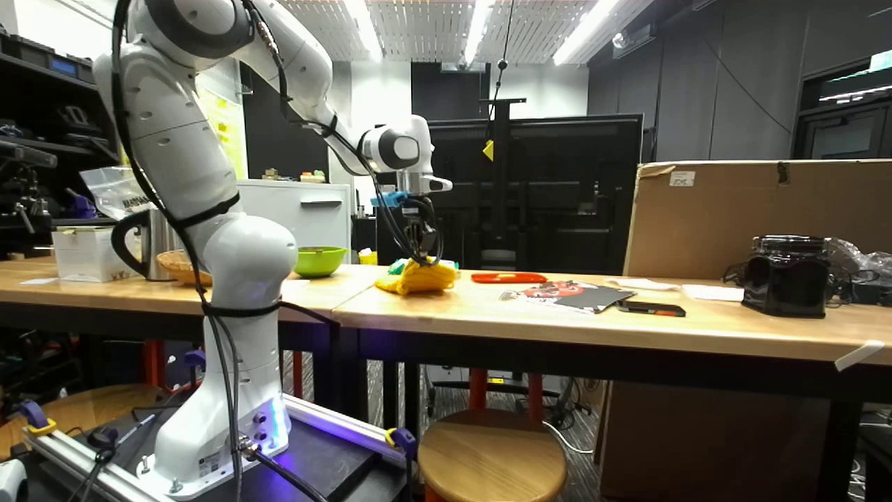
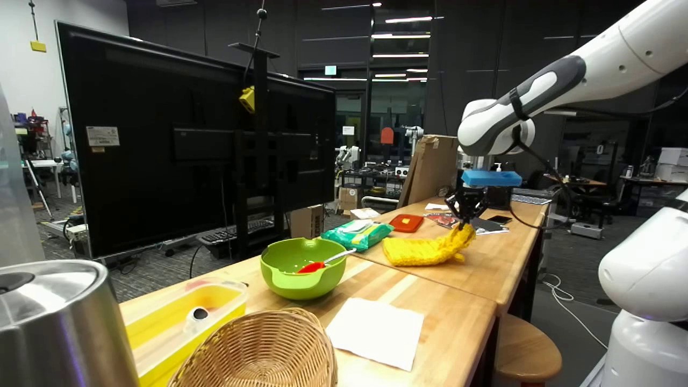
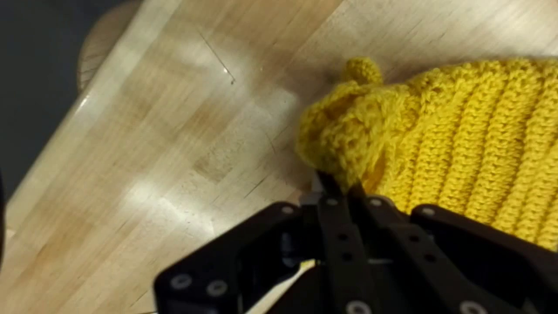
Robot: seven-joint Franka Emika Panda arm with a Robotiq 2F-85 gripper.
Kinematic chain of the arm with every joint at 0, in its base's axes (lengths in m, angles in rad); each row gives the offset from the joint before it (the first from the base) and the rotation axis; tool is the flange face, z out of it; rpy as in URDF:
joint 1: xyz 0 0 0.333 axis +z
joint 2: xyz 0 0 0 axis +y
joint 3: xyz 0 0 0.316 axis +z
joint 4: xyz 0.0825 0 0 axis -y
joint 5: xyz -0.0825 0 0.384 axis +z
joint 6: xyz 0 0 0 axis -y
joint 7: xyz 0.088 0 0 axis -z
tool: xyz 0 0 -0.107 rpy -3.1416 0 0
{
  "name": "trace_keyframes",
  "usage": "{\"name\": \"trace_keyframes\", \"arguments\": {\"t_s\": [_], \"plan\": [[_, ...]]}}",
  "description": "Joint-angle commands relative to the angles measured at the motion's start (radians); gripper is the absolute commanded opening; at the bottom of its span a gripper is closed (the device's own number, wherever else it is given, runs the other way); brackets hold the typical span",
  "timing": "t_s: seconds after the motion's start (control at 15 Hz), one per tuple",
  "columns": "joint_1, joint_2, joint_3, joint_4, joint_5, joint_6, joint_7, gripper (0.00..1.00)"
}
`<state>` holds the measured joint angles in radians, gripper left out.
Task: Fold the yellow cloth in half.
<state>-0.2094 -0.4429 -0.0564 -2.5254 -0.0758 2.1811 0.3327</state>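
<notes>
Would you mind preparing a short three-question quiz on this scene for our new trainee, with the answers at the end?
1. True or false: the gripper is closed on one end of the yellow cloth.

2. Multiple choice: what rests in the green bowl?
A) the yellow cloth
B) a red-headed utensil
C) a wicker basket

3. Short answer: in the exterior view that shows the green bowl's inside, how does the cloth's end at the gripper sit compared with its opposite end?

Key:
1. True.
2. B.
3. Higher; the opposite end lies on the table.
</notes>
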Motion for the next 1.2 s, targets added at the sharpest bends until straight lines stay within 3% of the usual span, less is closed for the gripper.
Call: {"name": "trace_keyframes", "arguments": {"t_s": [0.0, 0.2, 0.53, 1.13], "plan": [[-0.005, -0.072, 0.108, 0.058, -0.084, -0.172, 0.146, 0.01], [0.019, -0.043, 0.182, 0.142, -0.134, -0.276, 0.203, 0.01], [0.070, 0.084, 0.255, 0.279, -0.226, -0.317, 0.209, 0.01], [0.203, 0.341, 0.252, 0.446, -0.272, -0.256, 0.184, 0.01]]}}
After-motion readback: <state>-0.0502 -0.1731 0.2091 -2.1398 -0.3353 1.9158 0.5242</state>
